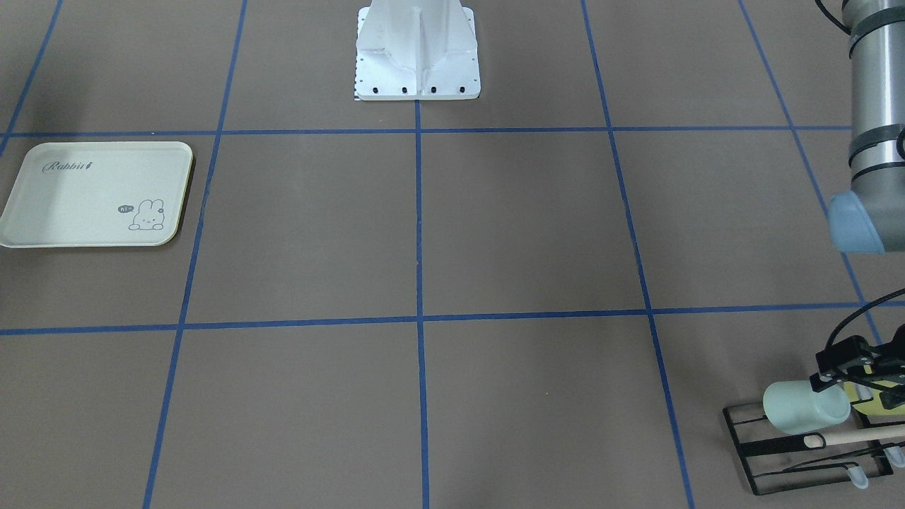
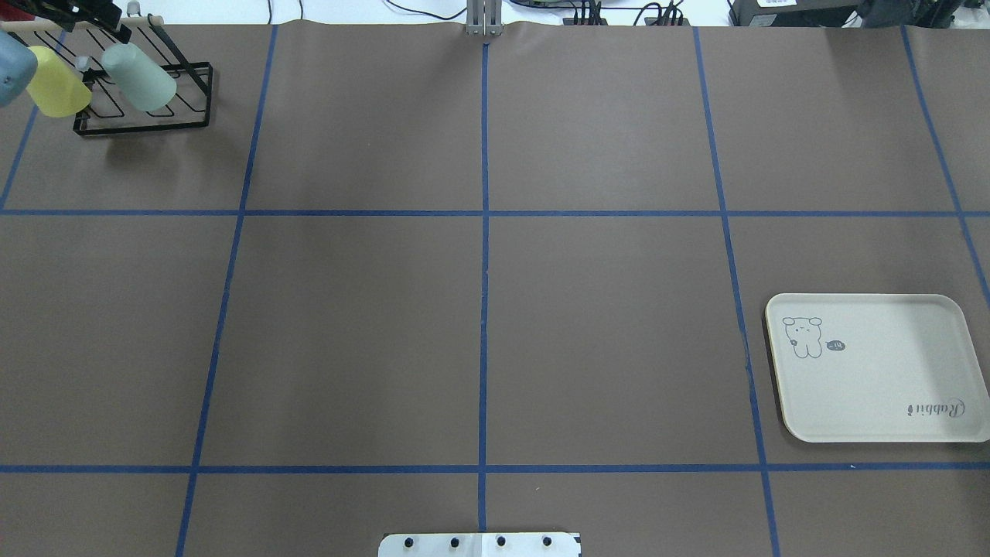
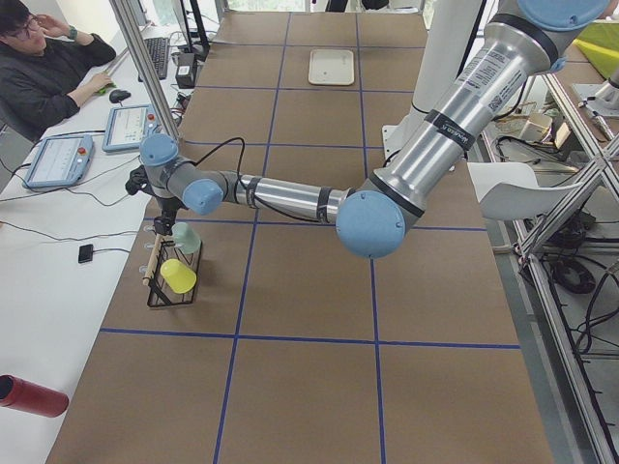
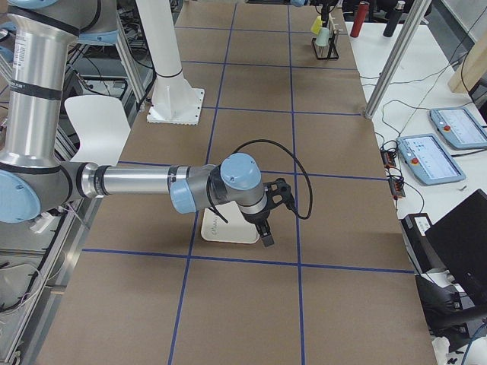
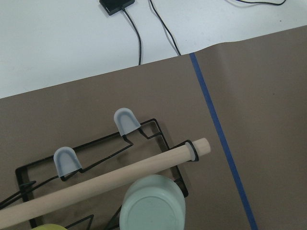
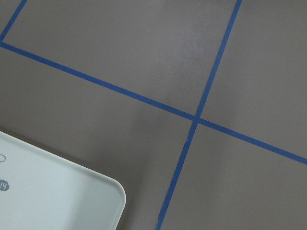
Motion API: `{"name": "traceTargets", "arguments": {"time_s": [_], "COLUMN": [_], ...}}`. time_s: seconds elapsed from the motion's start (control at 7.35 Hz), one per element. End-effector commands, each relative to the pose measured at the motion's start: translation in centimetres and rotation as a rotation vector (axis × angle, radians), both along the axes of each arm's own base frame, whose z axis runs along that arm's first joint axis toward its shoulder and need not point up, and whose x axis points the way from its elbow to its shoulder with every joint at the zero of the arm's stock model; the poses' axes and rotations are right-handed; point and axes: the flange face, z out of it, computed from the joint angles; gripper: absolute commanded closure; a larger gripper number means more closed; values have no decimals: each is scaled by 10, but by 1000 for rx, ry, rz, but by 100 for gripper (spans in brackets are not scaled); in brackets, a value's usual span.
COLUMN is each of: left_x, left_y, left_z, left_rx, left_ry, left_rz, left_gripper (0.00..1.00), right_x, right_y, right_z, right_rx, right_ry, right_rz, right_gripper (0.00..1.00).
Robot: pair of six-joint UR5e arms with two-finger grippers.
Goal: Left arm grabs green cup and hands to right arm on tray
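Overhead exterior: one green cup (image 2: 141,77), one yellow cup (image 2: 58,93), one tray (image 2: 874,387); fingers' (image 4: 265,237) state indiscernible.

green cup (image 1: 806,408) tilted on rack (image 1: 774,447), tray (image 1: 71,205) flat

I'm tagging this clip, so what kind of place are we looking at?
Probably a robotics lab: the left arm reaches over a table gridded with blue tape, and a person sits at a side desk with control pendants.

Robotics lab: tape-gridded table (image 2: 348,333), teach pendants (image 4: 431,159), aluminium post (image 4: 392,58).
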Motion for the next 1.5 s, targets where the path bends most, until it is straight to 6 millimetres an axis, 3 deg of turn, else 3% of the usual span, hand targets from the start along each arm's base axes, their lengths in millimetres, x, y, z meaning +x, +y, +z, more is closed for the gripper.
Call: {"name": "traceTargets", "arguments": {"time_s": [0.0,0.95,1.36], "left_x": [9,23,31], "left_y": [0,-7,-9], "left_z": [10,1,19], "left_rx": [-29,-32,-25], "left_ry": [-3,1,2], "left_rz": [-18,-11,-1], "left_gripper": [0,0,0], "right_x": [0,-1,-1], "right_y": [0,0,0], "right_z": [0,-1,0], "right_rx": [0,-1,-4], "right_ry": [-1,-15,-15], "right_rz": [0,-4,-4], "right_gripper": [0,0,0]}}
